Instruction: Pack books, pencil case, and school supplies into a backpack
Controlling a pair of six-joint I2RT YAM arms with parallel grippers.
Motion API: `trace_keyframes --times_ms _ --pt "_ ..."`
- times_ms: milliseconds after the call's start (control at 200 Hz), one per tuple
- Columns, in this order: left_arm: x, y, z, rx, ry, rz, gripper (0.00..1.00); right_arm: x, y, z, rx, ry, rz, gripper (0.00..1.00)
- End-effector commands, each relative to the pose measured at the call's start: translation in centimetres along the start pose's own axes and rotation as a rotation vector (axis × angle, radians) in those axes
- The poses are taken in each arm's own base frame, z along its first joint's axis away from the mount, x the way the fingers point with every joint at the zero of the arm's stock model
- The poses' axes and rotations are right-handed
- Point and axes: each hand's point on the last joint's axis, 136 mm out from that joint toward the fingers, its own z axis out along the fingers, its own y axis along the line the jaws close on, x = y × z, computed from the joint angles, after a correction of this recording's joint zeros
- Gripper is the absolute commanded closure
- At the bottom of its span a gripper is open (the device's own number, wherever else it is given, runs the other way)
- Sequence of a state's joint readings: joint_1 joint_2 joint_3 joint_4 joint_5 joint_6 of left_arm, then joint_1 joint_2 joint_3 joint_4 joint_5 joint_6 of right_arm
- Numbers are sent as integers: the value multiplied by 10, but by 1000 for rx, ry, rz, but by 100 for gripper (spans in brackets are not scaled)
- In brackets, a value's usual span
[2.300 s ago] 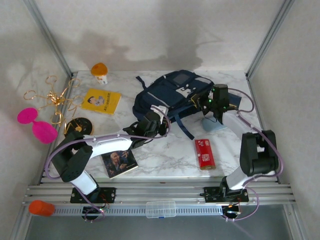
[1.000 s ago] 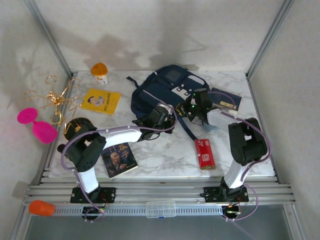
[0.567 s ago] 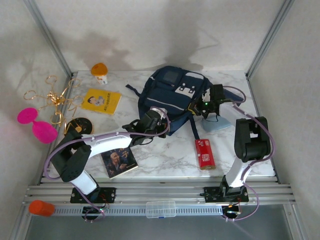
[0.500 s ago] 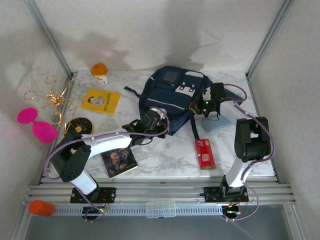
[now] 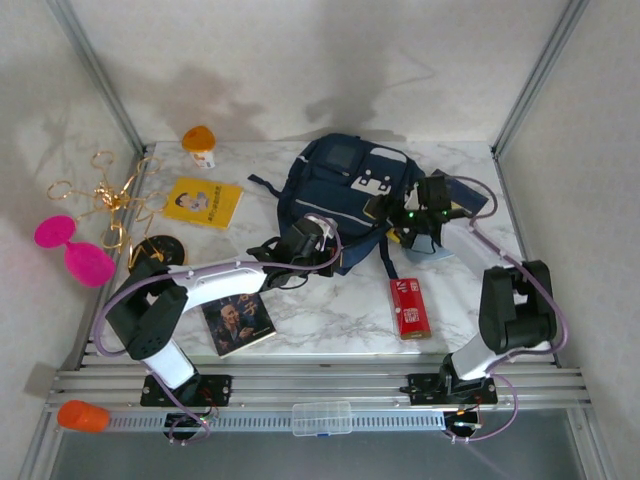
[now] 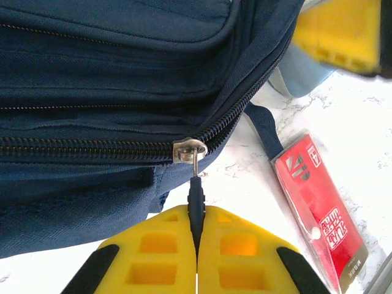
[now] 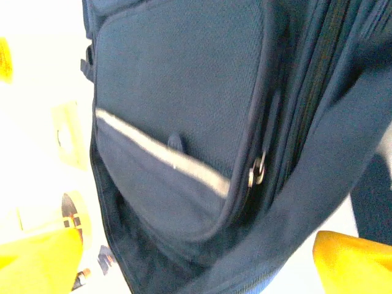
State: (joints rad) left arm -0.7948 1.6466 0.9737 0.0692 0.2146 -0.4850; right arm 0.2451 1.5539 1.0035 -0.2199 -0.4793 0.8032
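Observation:
The navy backpack (image 5: 340, 190) lies at the back middle of the marble table. My left gripper (image 5: 318, 246) is at its near edge, shut (image 6: 197, 214) on the dark zipper pull (image 6: 195, 199) that hangs from the metal slider (image 6: 188, 150). My right gripper (image 5: 414, 216) hovers at the backpack's right side, its yellow fingers (image 7: 38, 257) wide apart, open, with the bag's front pocket (image 7: 184, 110) before them and nothing gripped. The blue-grey pencil case (image 5: 433, 248) lies just beneath it. The red box (image 5: 410, 307) lies near the front. The yellow book (image 5: 202, 202) and portrait book (image 5: 238, 325) lie on the left.
An orange capped object (image 5: 198, 143) stands at the back left and a black-and-gold disc (image 5: 157, 250) lies at the left edge. Gold rings (image 5: 105, 195) and pink discs (image 5: 70, 248) hang beyond the left frame. A backpack strap (image 5: 385, 255) trails toward the red box.
My right gripper has opened, let go of the backpack and drawn a little to the right. The backpack has swung round and shifted right. My left gripper stays shut on the zipper pull.

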Motion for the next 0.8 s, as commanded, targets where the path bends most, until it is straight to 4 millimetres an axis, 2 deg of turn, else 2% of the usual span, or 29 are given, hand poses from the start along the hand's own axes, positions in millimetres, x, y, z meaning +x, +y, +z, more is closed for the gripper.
trace_keyframes --times_ms 0,105,155,230,315,431,476,621,656,721,796 --pt "-14 -21 -1 74 -18 -4 100 25 8 9 -45 11 135 1" --pt "-14 -22 0 74 -12 0 100 36 7 24 -74 23 227 1" --pt "-14 -22 0 76 -11 -2 100 33 4 29 -74 -5 246 4" --pt "-11 -22 -1 80 -5 -4 100 20 10 32 -75 -67 209 12" --pt "-5 -20 -2 83 3 -19 100 9 23 37 -57 -96 141 27" --pt "0 -20 -5 91 5 -29 100 7 41 46 -65 -92 60 52" --pt "1 -24 -7 108 9 -26 100 10 52 48 -57 -98 4 65" --pt "8 -31 -14 115 25 -20 100 20 85 48 -55 -104 -161 91" --pt "11 -32 -17 117 27 -22 100 23 94 47 -66 -98 -206 96" --pt "16 -34 -21 120 31 -34 100 29 101 42 -80 -80 -279 100" --pt "24 -38 -24 134 50 -48 100 23 88 32 -15 -88 -332 100"
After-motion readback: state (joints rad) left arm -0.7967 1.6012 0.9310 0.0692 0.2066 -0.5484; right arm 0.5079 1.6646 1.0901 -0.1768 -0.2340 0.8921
